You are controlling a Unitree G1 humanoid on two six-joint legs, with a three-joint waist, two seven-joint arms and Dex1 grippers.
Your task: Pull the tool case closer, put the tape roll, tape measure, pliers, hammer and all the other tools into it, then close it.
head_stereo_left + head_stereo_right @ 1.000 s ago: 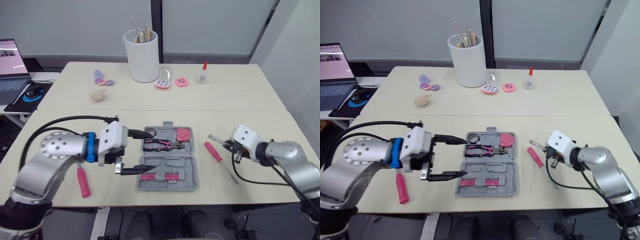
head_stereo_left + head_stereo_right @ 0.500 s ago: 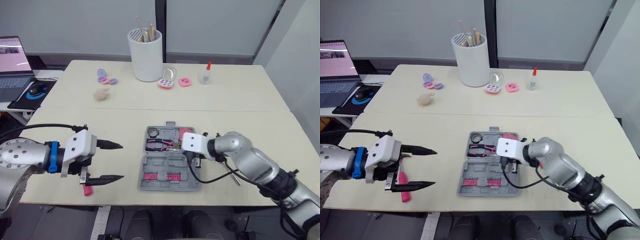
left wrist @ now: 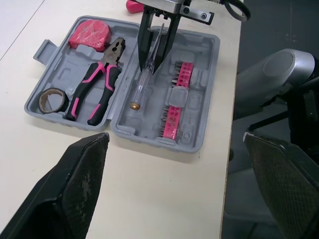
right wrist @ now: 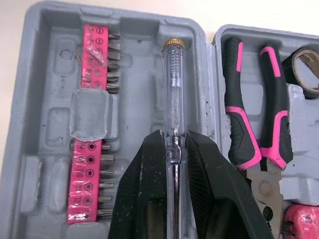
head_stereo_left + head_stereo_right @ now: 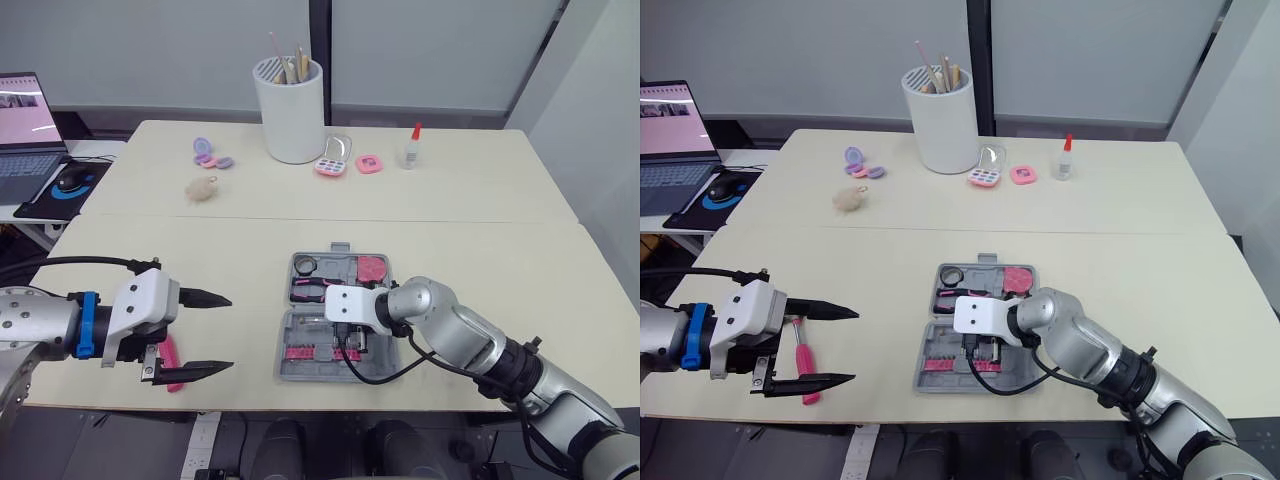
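The grey tool case [image 5: 300,352] lies open near the table's front edge. Its far half holds a tape roll [image 3: 52,99], pink-handled pliers [image 3: 97,84] and a pink tape measure [image 3: 91,35]. Pink bit strips [image 4: 94,59] sit in the near half. My right gripper [image 4: 174,149] hangs over that near half, shut on a clear test screwdriver [image 4: 173,94] that lies along the tray. To the left of the case my left gripper [image 5: 215,333] is open, with a pink-handled tool [image 5: 168,358] on the table beneath it.
At the back stand a white pot of sticks [image 5: 292,110], small pink and purple cases [image 5: 330,165], a glue bottle [image 5: 411,147] and a fluffy ball [image 5: 201,188]. A laptop [image 5: 20,130] sits on a side table to the left. A pink handle [image 3: 132,6] lies just right of the case.
My right arm has swung left from beside the case to over its near half, carrying the clear screwdriver. My left gripper has drawn back to the left, away from the case.
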